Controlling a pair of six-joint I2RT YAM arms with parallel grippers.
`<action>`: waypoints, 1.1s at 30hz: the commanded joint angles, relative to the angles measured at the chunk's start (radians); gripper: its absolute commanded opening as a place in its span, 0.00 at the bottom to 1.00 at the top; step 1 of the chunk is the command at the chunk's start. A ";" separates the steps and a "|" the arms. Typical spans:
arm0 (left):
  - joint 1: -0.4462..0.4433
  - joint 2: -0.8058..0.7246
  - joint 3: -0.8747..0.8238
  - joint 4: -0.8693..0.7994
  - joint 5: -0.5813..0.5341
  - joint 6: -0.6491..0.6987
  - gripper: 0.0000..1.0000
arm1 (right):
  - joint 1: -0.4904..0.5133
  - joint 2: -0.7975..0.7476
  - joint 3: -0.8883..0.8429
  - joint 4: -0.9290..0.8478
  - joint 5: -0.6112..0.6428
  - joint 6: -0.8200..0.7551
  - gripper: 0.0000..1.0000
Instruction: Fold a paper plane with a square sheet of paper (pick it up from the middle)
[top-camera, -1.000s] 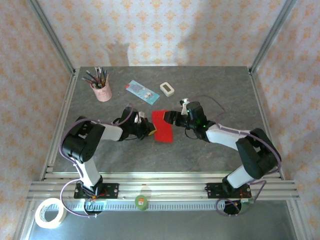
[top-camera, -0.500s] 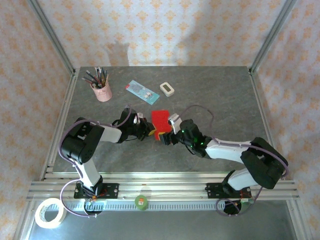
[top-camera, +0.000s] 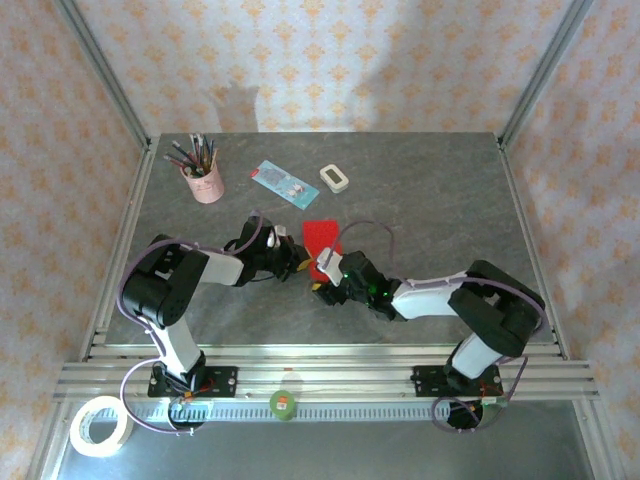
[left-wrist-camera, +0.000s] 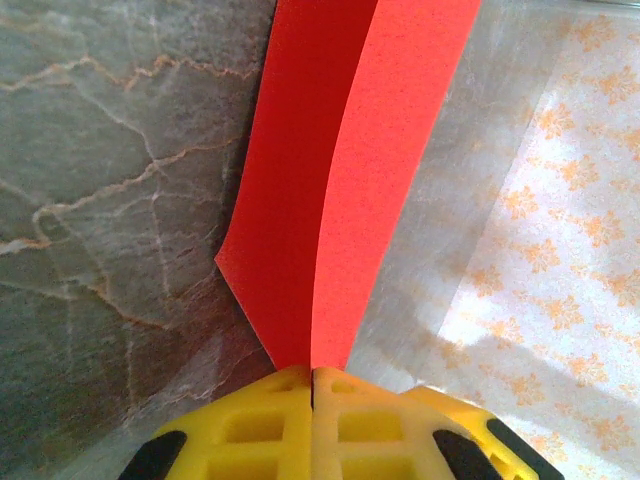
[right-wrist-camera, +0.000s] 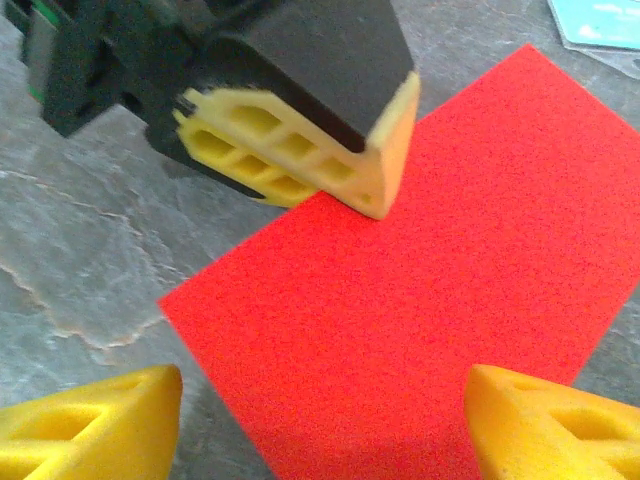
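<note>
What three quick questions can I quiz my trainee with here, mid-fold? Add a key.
1. True or false: the left gripper is shut on the red paper.
2. Pick one: the right gripper over the paper is A) open, B) shut on the paper, C) shut and empty.
3. Fill in: the pens stand in a pink ____.

Key: 1 true. 2 A. 3 cup.

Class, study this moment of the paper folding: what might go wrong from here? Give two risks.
1. The left pincer pinches the red sheet only at its edge, and the paper bows. A tug might make it slip or tear.
2. The right pincer stands open over the sheet, close to the left pincer's fingers. Closing there might hit them or crease the paper crookedly.
</note>
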 joint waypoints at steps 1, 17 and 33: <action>0.008 -0.028 0.002 0.007 -0.011 -0.005 0.00 | 0.003 0.003 0.014 0.074 0.087 -0.030 0.71; 0.001 -0.032 -0.004 0.011 -0.018 -0.002 0.00 | 0.003 0.003 0.023 0.077 -0.017 0.001 0.32; 0.079 -0.234 0.041 -0.278 -0.199 0.224 0.36 | -0.022 -0.054 -0.046 0.085 -0.204 0.151 0.05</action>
